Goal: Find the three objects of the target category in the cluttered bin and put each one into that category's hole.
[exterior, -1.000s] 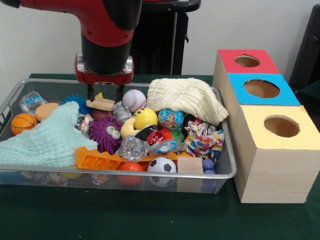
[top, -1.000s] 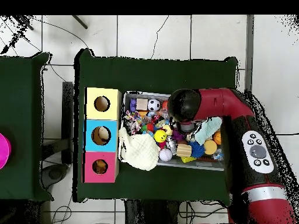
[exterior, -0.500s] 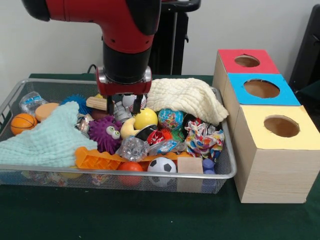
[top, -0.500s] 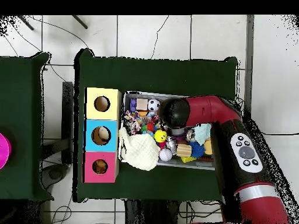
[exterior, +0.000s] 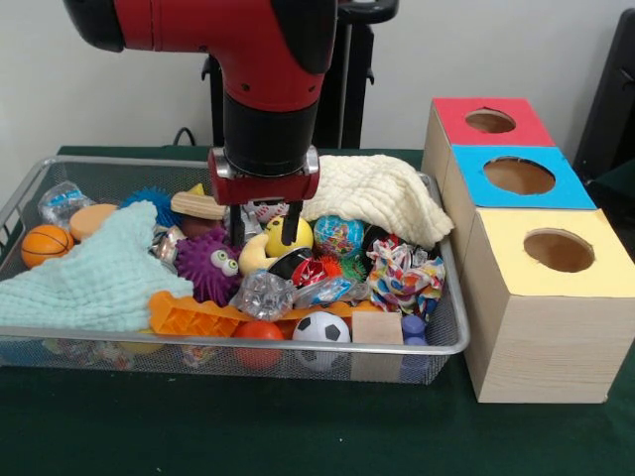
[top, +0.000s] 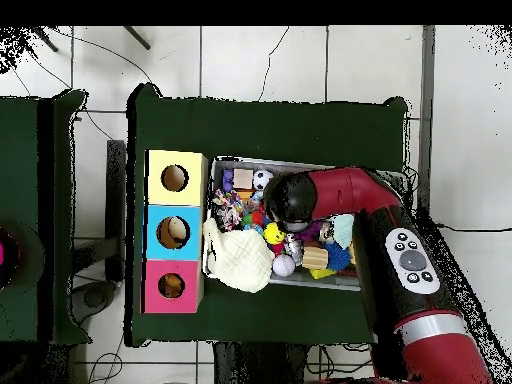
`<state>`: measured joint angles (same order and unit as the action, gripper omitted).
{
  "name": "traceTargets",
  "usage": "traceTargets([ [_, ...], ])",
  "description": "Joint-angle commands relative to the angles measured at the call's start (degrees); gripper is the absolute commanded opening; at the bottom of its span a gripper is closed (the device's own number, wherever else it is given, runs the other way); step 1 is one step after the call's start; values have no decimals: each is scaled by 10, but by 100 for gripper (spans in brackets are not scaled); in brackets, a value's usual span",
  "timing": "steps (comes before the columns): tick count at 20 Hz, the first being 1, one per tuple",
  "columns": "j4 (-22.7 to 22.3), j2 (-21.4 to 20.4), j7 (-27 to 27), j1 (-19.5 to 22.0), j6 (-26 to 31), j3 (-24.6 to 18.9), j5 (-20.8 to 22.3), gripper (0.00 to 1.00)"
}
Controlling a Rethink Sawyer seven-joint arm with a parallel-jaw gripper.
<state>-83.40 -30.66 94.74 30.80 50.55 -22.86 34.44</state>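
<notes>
The wire mesh bin [exterior: 248,342] holds a heap of toys; it also shows in the overhead view [top: 240,163]. My gripper [exterior: 263,233] is open and low in the bin's middle. Its fingers [exterior: 236,230] stand on either side of a pale yellow crescent toy, next to a purple spiky toy [exterior: 206,263]. A globe ball [exterior: 337,236], a soccer ball [exterior: 320,329] and a small basketball [exterior: 45,245] lie in the bin. Three boxes with holes stand beside it: red [exterior: 493,121], blue [exterior: 519,177], yellow [exterior: 556,253]. In the overhead view the arm hides the gripper.
A cream cloth [exterior: 372,193] drapes over the bin's far corner near the boxes. A pale green cloth [exterior: 94,273] covers toys at the other end. An orange plastic toy [exterior: 193,315] and a wooden cube [exterior: 377,327] lie by the front rim.
The gripper has moved across the bin toward the boxes, from over the wooden piece to the pale yellow crescent toy, and has come lower. It stays open and empty.
</notes>
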Motion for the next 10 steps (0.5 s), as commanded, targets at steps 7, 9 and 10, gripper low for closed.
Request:
traceTargets([
  [7,-21,48,72,-13,-55,34,-5,100],
  [9,-18,51,71,-15,-58,39,-3,100],
  [10,-16,52,72,-17,-62,41,-3,100],
])
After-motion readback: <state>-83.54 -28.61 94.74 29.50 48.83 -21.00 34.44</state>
